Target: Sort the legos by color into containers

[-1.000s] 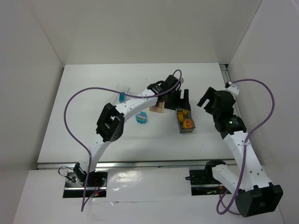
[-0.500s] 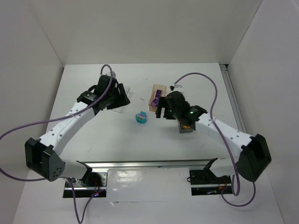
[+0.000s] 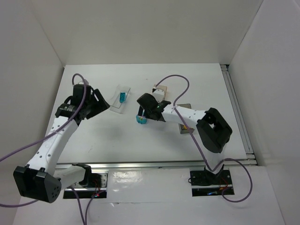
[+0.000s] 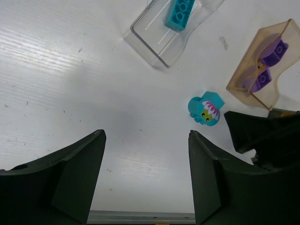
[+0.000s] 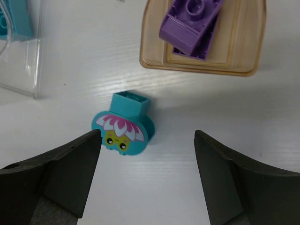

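A loose teal lego with a flower face (image 5: 124,126) lies on the white table between the containers, also visible from above (image 3: 140,119). My right gripper (image 5: 147,136) hangs open just above it, the lego close to the left finger and touching nothing. The clear tray (image 3: 117,100) holds one teal brick (image 3: 122,97). The tan tray (image 5: 154,61) holds purple bricks (image 5: 190,23). The dark grey tray (image 3: 184,131) is half hidden under my right arm, with a bit of yellow showing. My left gripper (image 4: 146,140) is open and empty over bare table, left of the clear tray (image 4: 159,42).
White walls close in the table on the left, back and right. The right arm (image 3: 187,114) stretches across the middle, over the grey tray. A metal rail (image 3: 150,164) runs along the near edge.
The left arm swung away from the tan tray to the table's left side. The right arm came over from the right and now hovers over the loose teal lego.
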### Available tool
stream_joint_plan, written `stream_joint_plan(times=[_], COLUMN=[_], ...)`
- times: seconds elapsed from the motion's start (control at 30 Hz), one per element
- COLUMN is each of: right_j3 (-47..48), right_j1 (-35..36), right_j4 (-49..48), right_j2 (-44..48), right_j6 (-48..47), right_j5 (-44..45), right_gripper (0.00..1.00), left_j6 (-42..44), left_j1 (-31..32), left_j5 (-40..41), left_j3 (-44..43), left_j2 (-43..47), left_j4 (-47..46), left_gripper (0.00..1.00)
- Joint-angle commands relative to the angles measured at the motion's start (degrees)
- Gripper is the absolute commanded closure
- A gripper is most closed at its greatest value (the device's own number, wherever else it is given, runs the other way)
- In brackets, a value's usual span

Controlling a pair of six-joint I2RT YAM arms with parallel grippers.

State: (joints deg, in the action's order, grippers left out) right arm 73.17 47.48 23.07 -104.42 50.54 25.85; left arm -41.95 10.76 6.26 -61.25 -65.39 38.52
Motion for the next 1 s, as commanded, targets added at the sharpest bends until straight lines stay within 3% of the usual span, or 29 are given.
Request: stream_joint_plan(times=[0.0,0.27,0.73,0.87,0.97], right_j3=[5.57,15.51,14.99,14.29,13.68], right_j1=[0.24,0.24,0.24,0.24,0.24], right_j4=[-3.11,3.73,3.3,2.16,0.67], right_j2=[-2.09,-12.73,-15.9,-15.9,-15.9], right_j6=[4.04,7.98,9.13,9.13,8.52], right_j5=[3.77,5.36,5.27,4.13,2.38], right_gripper=[0.14,0.18,0.37,0.5,0.5], left_j6=[1.09,2.84,3.37,3.37,3.37], left_j1=[-1.62,-3.38,-4.52,-4.52,-4.52], left_j5=[-3.88,-6.61,-8.81,-9.34,-9.34], left_j3=[0.79,2.54,4.74,5.27,5.27], left_j2=[1.49,2.02,2.02,2.02,2.02], left_j4=[-1.17,-2.22,-3.81,-4.33,-4.33], left_gripper=[0.22,0.22,0.25,0.25,0.25])
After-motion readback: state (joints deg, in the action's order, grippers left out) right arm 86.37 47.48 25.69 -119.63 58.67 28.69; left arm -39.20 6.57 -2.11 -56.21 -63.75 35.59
